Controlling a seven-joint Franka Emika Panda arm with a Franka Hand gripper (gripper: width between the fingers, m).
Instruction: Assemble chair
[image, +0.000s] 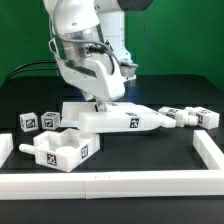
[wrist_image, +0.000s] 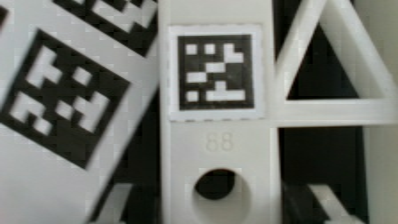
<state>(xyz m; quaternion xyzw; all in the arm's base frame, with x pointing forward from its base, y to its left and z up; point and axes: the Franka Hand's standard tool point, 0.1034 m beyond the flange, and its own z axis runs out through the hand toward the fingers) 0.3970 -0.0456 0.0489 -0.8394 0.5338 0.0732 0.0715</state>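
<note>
Exterior view: the arm (image: 85, 45) reaches down from 12 o'clock, and you have the gripper (image: 99, 102) low over the back edge of the flat white slab (image: 120, 120) at frame centre. The fingertips are lost against the white plastic. Both fingertips show at the bottom of the wrist view, one on each side of the white bar, so the jaws are partly open with the bar between them, but you cannot tell whether they hold anything. The slab lies flat on the black table (image: 150, 155), with small square tags on its front edge. At about 9 o'clock from the slab stands a small tagged block (image: 27, 121), with a second small block (image: 48, 120) just beside it, nearer the slab. At about 7 o'clock lies the notched block (image: 62, 150), open side up, a tag on its near face, close to the slab's front corner. Contact cannot be judged. At 3 o'clock the short legs (image: 183, 117) lie on their sides, near the slab's end. The border rail (image: 120, 186) runs along the 6 o'clock side and turns up at both ends of the frame. Wrist view: very close, blurred. A white bar (wrist_image: 217, 135) fills the middle, carrying a square tag (wrist_image: 217, 70), with a round hole (wrist_image: 217, 186) on the bar farther along. Beside the bar, a flat white surface bears larger tilted tags (wrist_image: 63, 95). You cannot tell which part that surface is.
</note>
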